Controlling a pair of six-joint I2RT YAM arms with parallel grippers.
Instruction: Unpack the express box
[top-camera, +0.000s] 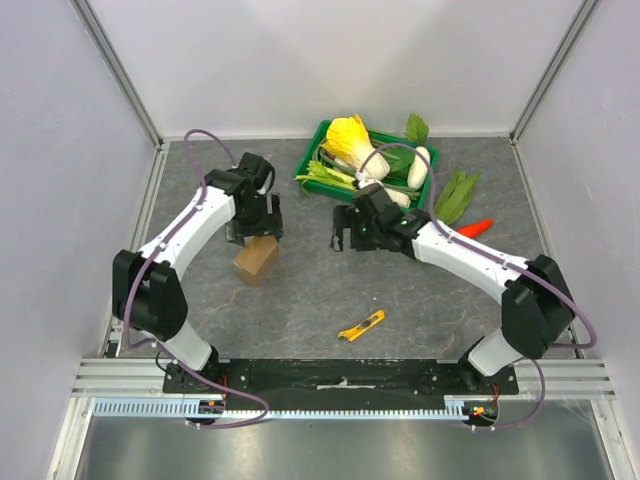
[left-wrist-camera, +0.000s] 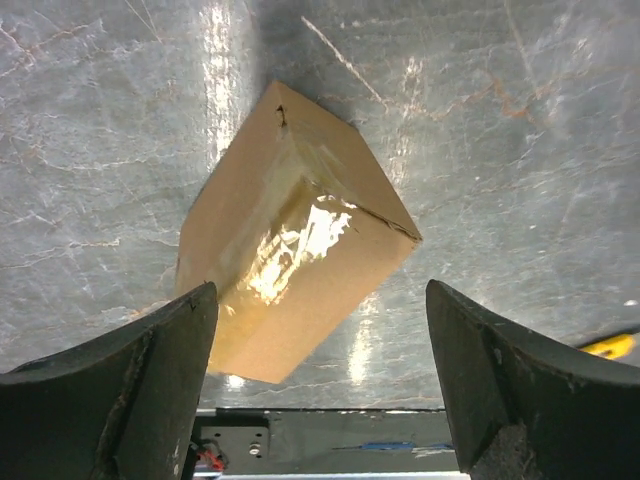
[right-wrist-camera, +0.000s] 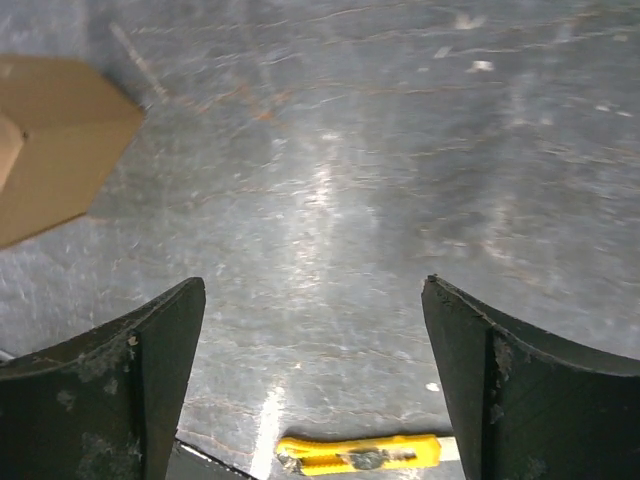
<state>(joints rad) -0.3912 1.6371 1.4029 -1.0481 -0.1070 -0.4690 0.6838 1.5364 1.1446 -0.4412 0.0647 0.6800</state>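
Both of my grippers hang open over the grey marbled table (top-camera: 300, 300), and neither has hold of anything. My left gripper (left-wrist-camera: 318, 300) is spread wide, its two dark fingers (left-wrist-camera: 150, 380) well apart. The express box (left-wrist-camera: 290, 240) lies on the table below; in the wrist view it sits between them, touched by neither. It is closed and plain brown, with clear tape shining along its top face, and it sits skewed to the line of my fingers. Seen from above, it is on the left half of the table, just on the near side of my left gripper.

My right gripper (right-wrist-camera: 313, 290) is just as wide open over the middle of the table. The box is off to its left, and a yellow utility knife (right-wrist-camera: 360, 453) lies flat nearer the arm bases. Beyond that gripper, by the far wall, a green crate (top-camera: 312, 165) holds vegetables. A leafy green (top-camera: 457, 195) and a red-orange vegetable (top-camera: 476, 228) lie on the table to the crate's right.
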